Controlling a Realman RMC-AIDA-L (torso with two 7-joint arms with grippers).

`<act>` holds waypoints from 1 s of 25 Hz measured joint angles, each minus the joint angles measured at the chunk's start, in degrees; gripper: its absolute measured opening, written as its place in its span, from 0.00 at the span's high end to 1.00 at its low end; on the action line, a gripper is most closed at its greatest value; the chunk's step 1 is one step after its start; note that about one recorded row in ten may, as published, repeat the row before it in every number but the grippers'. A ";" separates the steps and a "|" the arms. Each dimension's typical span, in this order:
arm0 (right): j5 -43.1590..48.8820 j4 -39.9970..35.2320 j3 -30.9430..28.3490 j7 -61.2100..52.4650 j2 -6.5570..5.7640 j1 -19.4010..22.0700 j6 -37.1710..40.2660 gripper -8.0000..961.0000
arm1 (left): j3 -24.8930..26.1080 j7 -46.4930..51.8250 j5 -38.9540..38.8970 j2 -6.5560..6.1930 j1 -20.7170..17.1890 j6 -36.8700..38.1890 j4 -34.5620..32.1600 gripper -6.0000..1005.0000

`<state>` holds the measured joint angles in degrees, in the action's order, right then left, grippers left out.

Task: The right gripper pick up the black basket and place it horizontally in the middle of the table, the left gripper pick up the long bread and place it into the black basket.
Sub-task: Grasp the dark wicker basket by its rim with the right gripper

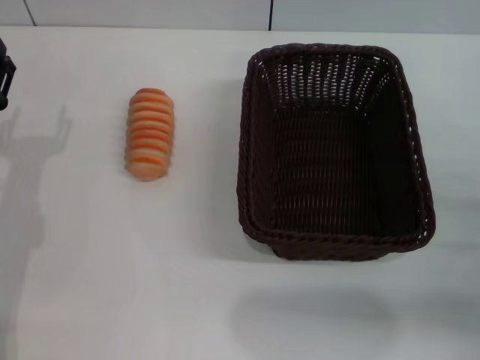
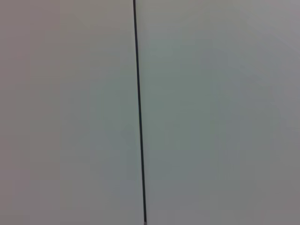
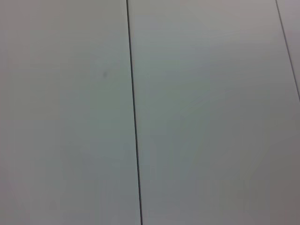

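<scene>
Blk woven basket, orange-cream striped bread

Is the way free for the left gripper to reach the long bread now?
Probably yes. The long bread lies alone on the table, apart from the black basket, with nothing over it. The left gripper shows only at the head view's left edge.
</scene>
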<state>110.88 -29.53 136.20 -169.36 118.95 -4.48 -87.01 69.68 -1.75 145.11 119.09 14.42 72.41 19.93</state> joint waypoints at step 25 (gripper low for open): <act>11.06 -48.54 -13.36 1.43 -17.65 2.69 63.95 0.14 | 0.29 -0.31 -2.08 -0.26 3.49 -3.34 -2.83 0.21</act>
<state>121.94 -78.07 122.84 -167.93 101.30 -1.79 -23.06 69.97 -2.06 143.02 118.82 17.91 69.07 17.10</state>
